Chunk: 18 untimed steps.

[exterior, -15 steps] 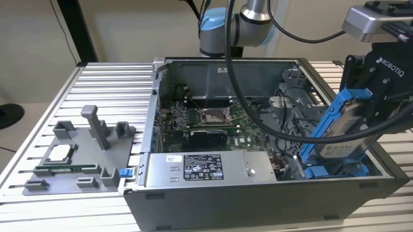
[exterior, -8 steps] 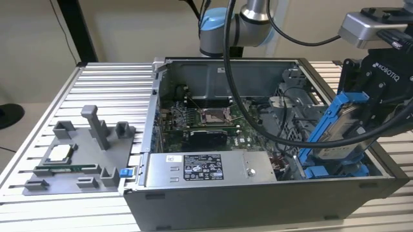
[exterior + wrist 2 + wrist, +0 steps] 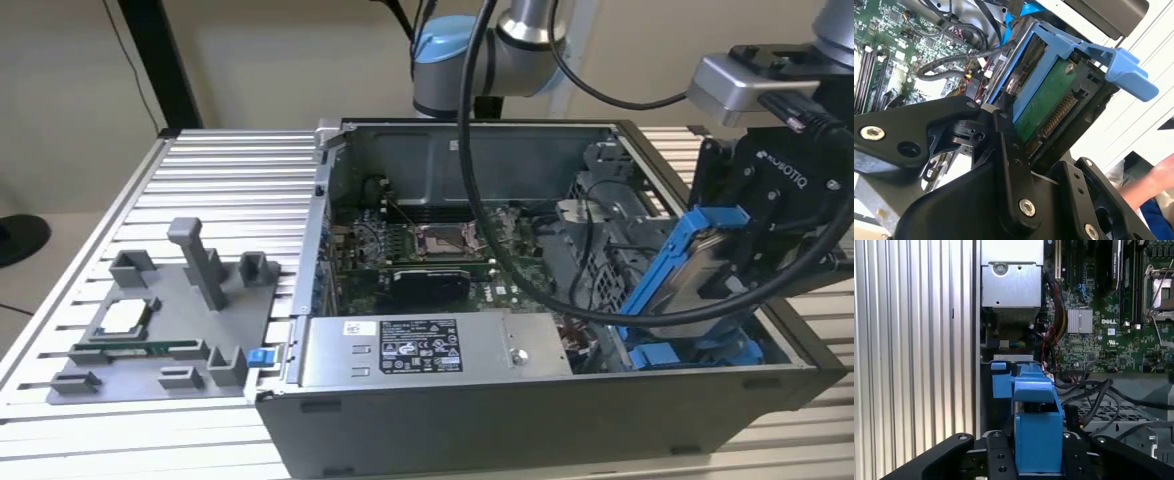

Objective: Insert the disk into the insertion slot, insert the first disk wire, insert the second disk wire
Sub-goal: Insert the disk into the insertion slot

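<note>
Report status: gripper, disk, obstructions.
Gripper shut on the disk. Disk tilted above the insertion slot, not seated. Black cables lie beside the slot.

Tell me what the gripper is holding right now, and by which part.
The gripper holds the disk, tilted over the open computer case. Its fingers clamp the blue frame at the end nearest the disk's connector.

We're in a robotics lab, folks: an open computer case [image 3: 534, 425] on a ribbed aluminium bench [image 3: 227, 170], a grey parts fixture [image 3: 174, 330] at the exterior view's left, a robot arm [image 3: 447, 60] behind.
</note>
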Each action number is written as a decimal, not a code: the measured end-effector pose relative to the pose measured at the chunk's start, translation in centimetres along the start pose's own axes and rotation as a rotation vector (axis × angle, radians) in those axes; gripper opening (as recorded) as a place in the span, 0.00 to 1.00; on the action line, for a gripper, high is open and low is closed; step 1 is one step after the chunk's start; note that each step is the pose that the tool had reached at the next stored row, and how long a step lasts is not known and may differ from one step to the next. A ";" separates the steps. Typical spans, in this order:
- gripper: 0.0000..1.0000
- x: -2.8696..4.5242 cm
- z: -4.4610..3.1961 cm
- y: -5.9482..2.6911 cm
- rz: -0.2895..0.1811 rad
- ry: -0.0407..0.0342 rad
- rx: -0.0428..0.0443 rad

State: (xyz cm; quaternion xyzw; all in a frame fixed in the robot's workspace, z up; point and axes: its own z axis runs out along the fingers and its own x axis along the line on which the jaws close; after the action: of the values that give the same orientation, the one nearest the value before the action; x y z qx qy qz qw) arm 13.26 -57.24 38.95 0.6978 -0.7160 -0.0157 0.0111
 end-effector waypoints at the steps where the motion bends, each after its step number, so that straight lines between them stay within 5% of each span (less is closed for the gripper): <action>1: 0.00 -0.04 0.17 0.00 0.000 0.0001 -0.0001; 12: 0.00 -0.42 0.78 -0.02 0.001 -0.0012 -0.0002; 13: 1.00 -0.42 0.77 -0.03 0.001 -0.0011 -0.0002; 16: 1.00 -0.43 0.76 -0.02 0.001 -0.0037 -0.0003; 18: 1.00 -0.42 0.49 -0.01 0.001 -0.0122 -0.0006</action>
State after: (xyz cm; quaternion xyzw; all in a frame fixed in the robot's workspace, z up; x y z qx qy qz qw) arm 13.26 -56.81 38.46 0.6973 -0.7164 -0.0202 0.0069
